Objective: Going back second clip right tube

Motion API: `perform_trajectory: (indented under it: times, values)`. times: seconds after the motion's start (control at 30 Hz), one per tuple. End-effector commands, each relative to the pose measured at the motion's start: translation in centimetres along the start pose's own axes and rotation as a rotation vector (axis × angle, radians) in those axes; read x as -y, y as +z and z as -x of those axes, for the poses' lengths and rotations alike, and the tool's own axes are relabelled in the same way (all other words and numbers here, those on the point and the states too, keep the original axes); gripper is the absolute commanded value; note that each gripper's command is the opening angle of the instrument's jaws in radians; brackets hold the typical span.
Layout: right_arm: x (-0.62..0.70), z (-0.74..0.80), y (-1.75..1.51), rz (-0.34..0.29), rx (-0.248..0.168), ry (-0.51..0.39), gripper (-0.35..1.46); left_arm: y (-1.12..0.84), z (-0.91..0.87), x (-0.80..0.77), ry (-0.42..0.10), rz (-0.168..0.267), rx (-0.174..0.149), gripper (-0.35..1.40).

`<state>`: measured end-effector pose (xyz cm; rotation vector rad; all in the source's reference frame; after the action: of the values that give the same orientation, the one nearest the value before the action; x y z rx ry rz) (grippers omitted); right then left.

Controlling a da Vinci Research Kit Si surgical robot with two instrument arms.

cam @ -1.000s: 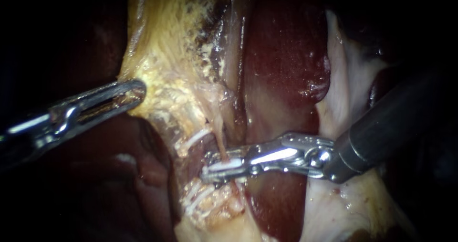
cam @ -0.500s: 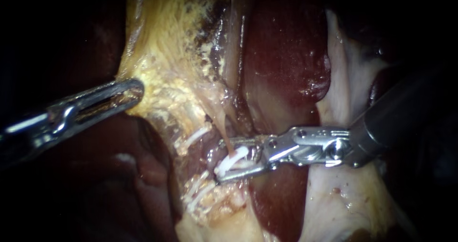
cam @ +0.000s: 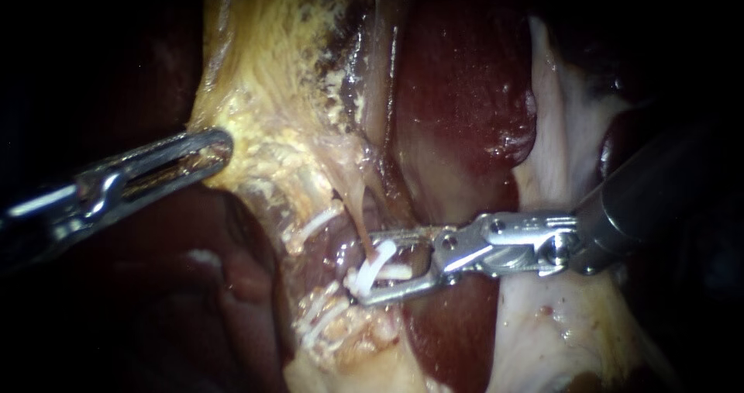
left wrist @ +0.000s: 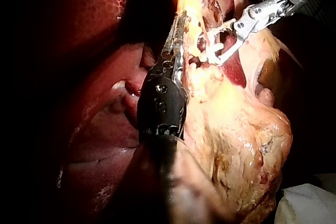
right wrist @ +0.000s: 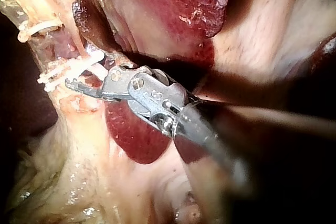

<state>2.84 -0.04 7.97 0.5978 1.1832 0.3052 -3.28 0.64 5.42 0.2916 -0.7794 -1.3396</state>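
Note:
A thin tan tube [cam: 359,221] runs down the middle of the endoscope view, the right one of the pair. A white clip [cam: 380,260] sits across it. My right instrument [cam: 370,267] comes in from the right, and its jaws stand open above and below that clip with a clear gap. The right wrist view shows the same open jaws of the right instrument [right wrist: 86,72] beside the clip [right wrist: 73,66]. My left instrument [cam: 182,154] holds the edge of the yellow tissue [cam: 256,106] with its jaws shut on it, also seen as the left instrument [left wrist: 177,35] in its wrist view.
Another white clip [cam: 316,224] lies on the tube further left, and several more clips [cam: 322,319] cluster lower down. Dark red liver [cam: 457,91] fills the upper middle. Pale membrane [cam: 558,129] lies behind the right shaft.
The right instrument's jaws were closed around the clip and have opened. Its shaft has drawn back to the right, and the clip stays on the tube. The left instrument has not moved.

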Motion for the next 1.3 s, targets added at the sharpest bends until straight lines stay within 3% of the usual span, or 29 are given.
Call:
perform_trajectory:
  times: [0.03, 0.27, 0.53, 0.7, 0.9, 1.13, 1.3]
  values:
    - [0.03, 0.00, -0.01, -0.025, 0.002, -0.007, 0.60, 0.00, 0.00, 0.00, 0.000, 0.001, 0.000, -0.35]
    - [0.16, -0.06, 0.04, -0.069, 0.002, -0.039, 0.60, 0.00, 0.00, 0.00, 0.000, 0.000, 0.000, -0.35]
    - [-0.15, -0.01, 0.31, -0.015, -0.001, -0.032, 0.60, 0.02, 0.00, 0.01, 0.000, 0.001, 0.000, -0.35]
    - [-0.24, 0.07, 0.35, 0.014, -0.001, -0.034, 0.60, 0.01, 0.00, 0.01, 0.000, 0.001, 0.000, -0.35]
    - [-0.27, -0.08, -0.10, 0.052, -0.010, -0.051, 0.60, 0.00, -0.01, 0.00, 0.000, 0.001, 0.000, -0.35]
    - [-0.14, -0.31, -0.74, 0.070, -0.028, -0.105, 0.60, 0.00, -0.01, 0.00, 0.000, 0.001, 0.000, -0.35]
    - [-0.10, -0.40, -0.95, 0.071, -0.025, -0.161, 0.60, 0.00, -0.01, 0.00, 0.000, 0.001, 0.000, -0.35]
